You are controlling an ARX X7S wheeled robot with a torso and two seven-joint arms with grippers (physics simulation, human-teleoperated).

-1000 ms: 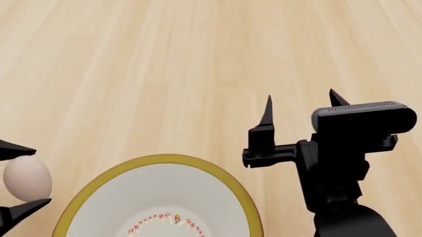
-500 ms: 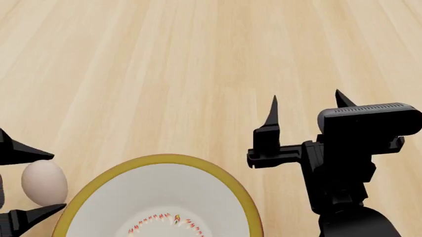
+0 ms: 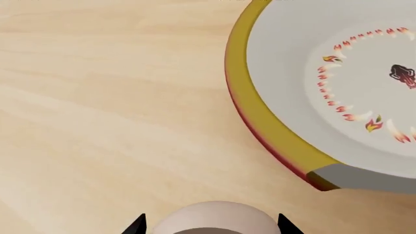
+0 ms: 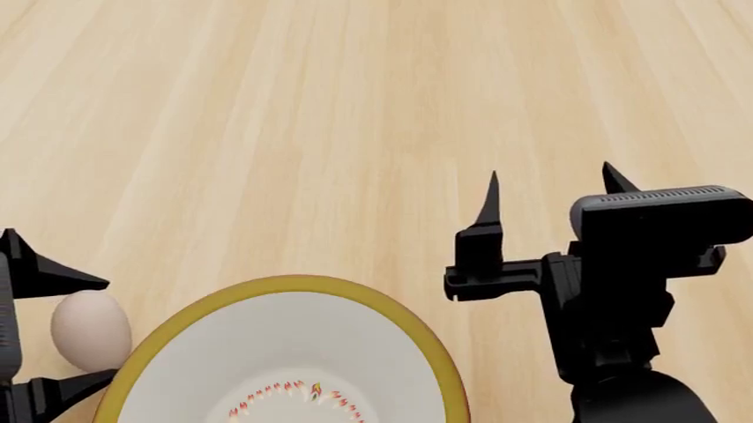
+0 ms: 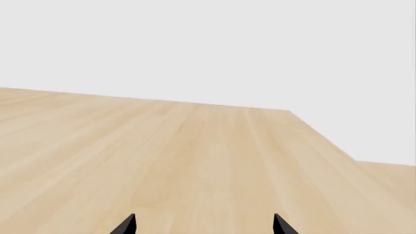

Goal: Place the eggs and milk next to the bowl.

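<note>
Now, wooden surface [image 4: 353,106] fills my head view, pale planks. Bowl [image 4: 282,352] sits at near edge, white inside, mustard rim, red-orange marks ring in centre. My right pincer [image 4: 549,188] hovers to right of bowl, well apart, fingers spread wide, nothing between them. My left pincer [image 4: 56,335] is at left of bowl, tips apart around pale beige egg [image 4: 90,330]; whether tips press egg, I cannot tell. Egg lies just beside bowl rim. Milk not seen.

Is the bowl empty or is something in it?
Empty as far as visible: the bowl shows only bare white interior and painted marks; the egg sits outside its rim.
</note>
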